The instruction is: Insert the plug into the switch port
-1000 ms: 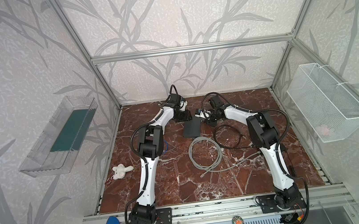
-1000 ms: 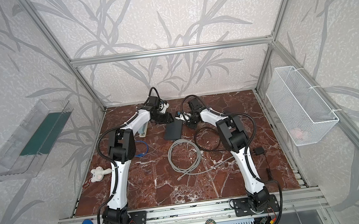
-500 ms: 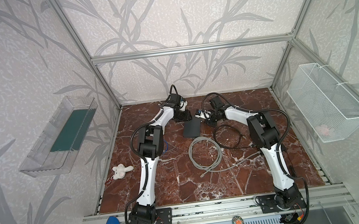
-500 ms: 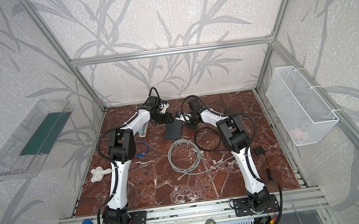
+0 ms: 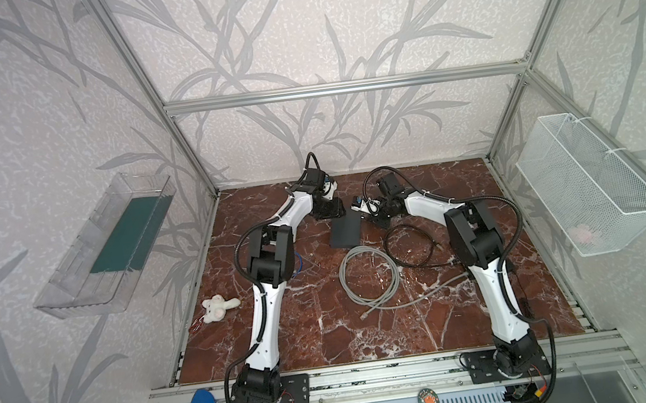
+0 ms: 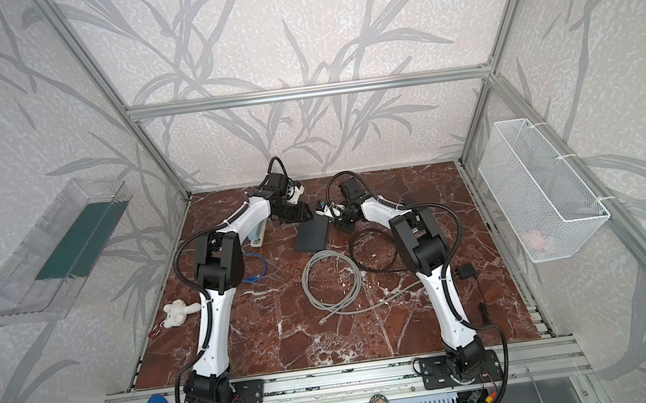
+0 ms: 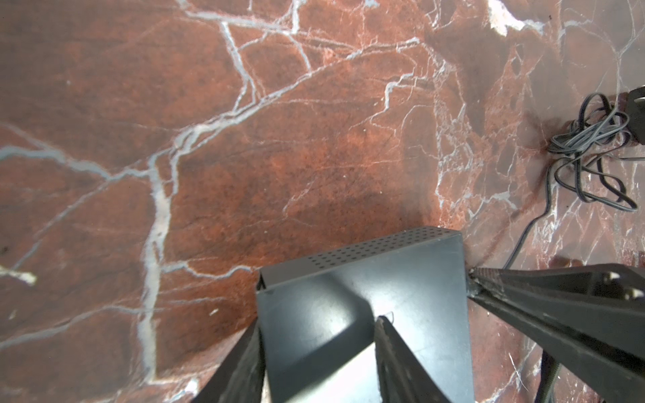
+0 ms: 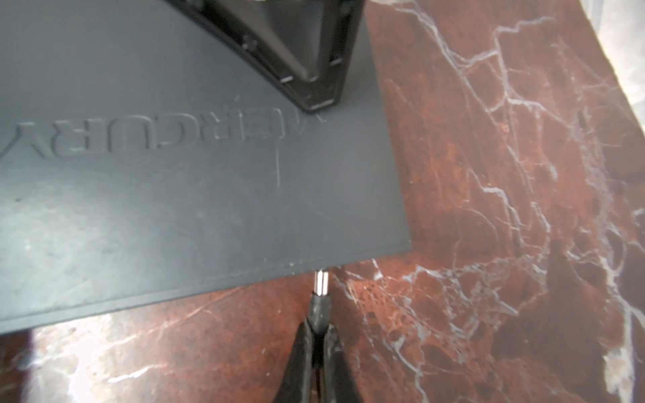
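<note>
While the basket [image 5: 601, 160] holds pink fluff [image 5: 583, 235], the tray [image 5: 71, 283] holds a green sheet [image 5: 128, 234].

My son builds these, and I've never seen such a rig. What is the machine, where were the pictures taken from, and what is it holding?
It is two white robot arms, left and right, at a marble-patterned table. Two pictures look down on the whole scene; the two close-ups come from cameras on the wrists. On the table lie a black switch, a grey cable coil, a black cable and a plush toy. The left end effector rests on the switch, jaws apart. The right end effector is shut on a metal-tipped plug whose tip meets the switch's edge; whether it is in the port is hidden.
</note>
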`<state>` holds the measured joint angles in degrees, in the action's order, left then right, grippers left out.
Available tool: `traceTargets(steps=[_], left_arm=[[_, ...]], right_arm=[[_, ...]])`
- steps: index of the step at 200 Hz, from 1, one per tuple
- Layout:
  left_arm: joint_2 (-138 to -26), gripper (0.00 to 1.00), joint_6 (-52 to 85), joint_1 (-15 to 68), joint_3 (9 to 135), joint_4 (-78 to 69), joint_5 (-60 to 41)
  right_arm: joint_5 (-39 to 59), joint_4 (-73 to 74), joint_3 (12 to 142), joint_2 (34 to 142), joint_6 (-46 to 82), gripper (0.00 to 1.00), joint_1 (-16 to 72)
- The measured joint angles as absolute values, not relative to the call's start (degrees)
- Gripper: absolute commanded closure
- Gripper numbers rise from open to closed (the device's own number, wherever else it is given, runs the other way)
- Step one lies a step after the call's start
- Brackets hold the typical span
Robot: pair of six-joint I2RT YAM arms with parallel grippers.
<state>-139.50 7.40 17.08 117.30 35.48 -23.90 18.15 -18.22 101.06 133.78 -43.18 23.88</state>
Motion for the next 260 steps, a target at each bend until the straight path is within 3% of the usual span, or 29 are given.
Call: traceTargets(steps=[260], left_arm=[[-139.72,0.50,5.96,16.86,118.41,39.35,-26.30]], right_arm=[[19.97,-12.64,97.58,133.05,-44.60,0.97,23.55]])
